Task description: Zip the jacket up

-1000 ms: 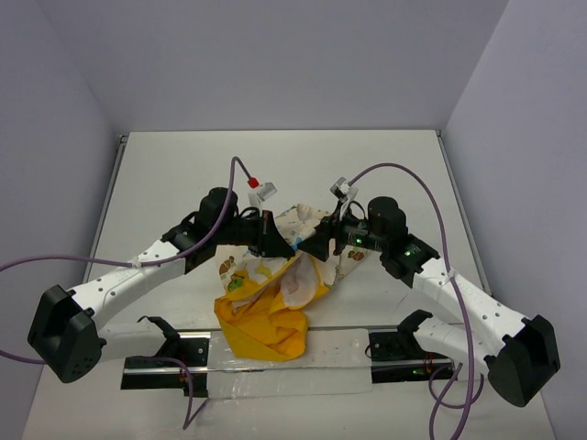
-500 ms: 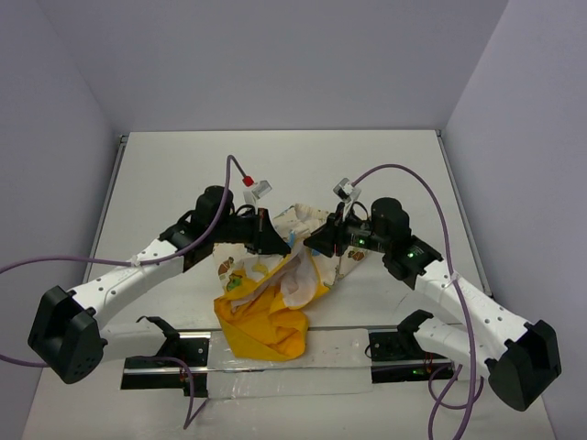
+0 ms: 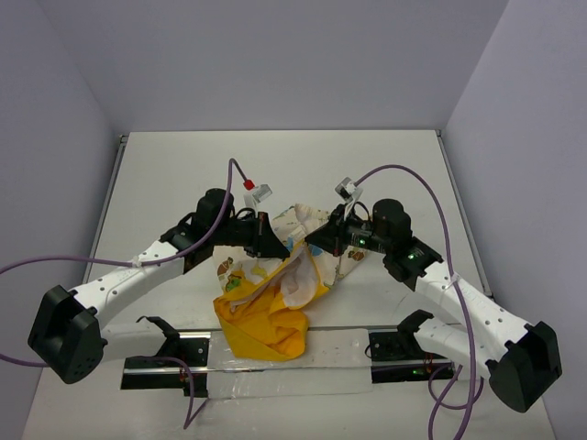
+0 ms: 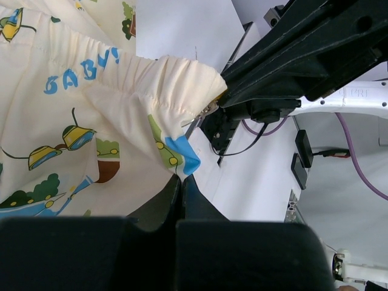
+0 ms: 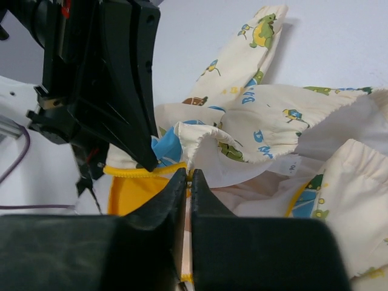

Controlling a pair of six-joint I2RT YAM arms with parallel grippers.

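The jacket (image 3: 273,307) lies bunched between the arms, cream printed cloth on top and yellow lining spilling toward the near edge. My left gripper (image 3: 279,246) is shut on a corner of its cream hem (image 4: 176,154), pinched at the fingertips (image 4: 182,177). My right gripper (image 3: 311,246) faces it, a few centimetres away. It is shut on the jacket's front edge (image 5: 200,142), right beside the yellow zipper tape (image 5: 142,171). Whether the zipper's pull is between those fingers cannot be told. Each wrist view shows the other gripper's black body close by.
The white table (image 3: 183,174) is enclosed by pale walls at the back and both sides. A black-and-metal rail with a clear sheet (image 3: 275,357) runs along the near edge. Purple cables (image 3: 404,174) arch over both arms.
My right gripper has gone from open to shut on the jacket's front edge. The left gripper has kept its hold.
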